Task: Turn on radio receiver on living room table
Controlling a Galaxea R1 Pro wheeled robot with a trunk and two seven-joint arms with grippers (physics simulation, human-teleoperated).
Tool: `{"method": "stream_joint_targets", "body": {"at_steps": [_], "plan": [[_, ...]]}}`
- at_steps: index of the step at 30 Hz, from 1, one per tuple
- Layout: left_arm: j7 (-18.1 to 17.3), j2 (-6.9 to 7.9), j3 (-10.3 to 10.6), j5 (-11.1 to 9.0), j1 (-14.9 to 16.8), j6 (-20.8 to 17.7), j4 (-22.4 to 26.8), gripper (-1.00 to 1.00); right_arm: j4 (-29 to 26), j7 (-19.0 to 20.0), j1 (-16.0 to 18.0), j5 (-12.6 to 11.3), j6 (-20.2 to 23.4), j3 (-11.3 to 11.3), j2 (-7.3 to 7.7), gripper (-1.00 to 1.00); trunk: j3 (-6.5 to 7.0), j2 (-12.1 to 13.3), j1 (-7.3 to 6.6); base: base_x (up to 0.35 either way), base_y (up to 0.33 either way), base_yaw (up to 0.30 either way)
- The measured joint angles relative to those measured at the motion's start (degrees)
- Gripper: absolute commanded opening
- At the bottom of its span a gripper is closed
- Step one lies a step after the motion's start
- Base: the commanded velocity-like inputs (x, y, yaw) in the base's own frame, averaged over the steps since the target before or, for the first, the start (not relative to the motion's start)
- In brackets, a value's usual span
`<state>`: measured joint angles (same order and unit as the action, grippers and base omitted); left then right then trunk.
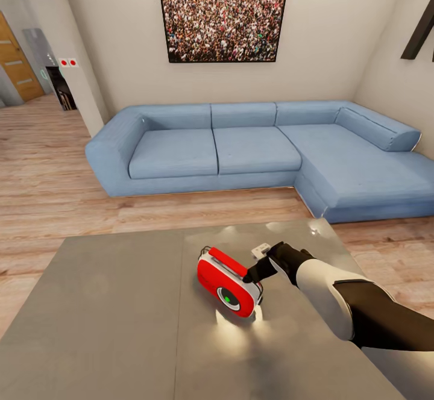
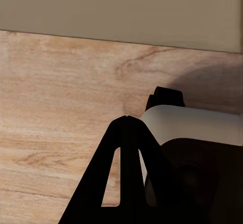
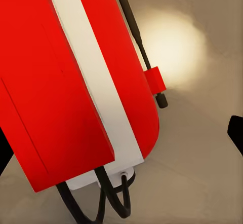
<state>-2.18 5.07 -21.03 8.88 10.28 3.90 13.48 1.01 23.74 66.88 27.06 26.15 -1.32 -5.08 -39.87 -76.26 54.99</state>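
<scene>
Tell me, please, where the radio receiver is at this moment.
In the head view, the radio receiver stands on the grey table, right of its middle, in front of the blue sofa, with the right gripper at its right side.

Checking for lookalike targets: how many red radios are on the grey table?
1. The radio receiver sits on the table, toward its right side, with the right gripper at its right end. The near edge is cropped, so more could be hidden.

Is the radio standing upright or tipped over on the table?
Upright: the radio stands on the table, dial facing sideways, right gripper at its side.
</scene>
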Motion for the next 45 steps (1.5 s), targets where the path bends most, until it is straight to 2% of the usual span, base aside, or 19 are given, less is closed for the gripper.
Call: {"method": "stream_joint_targets", "body": {"at_steps": [10, 45], "plan": [[0.0, -0.29, 0.0, 0.1, 0.0, 0.1, 0.1, -1.00, 0.0, 0.0, 0.0, 0.0, 0.0, 0.0, 0.00, 1.00, 0.00, 0.0, 0.00, 0.000, 0.000, 0.000], [0.1, 0.16, 0.1, 0.4, 0.0, 0.2, 0.1, -1.00, 0.0, 0.0, 0.0, 0.0, 0.0, 0.0, -0.01, 1.00, 6.28, 14.0, -7.68, 0.000, 0.000, 0.000]]}}
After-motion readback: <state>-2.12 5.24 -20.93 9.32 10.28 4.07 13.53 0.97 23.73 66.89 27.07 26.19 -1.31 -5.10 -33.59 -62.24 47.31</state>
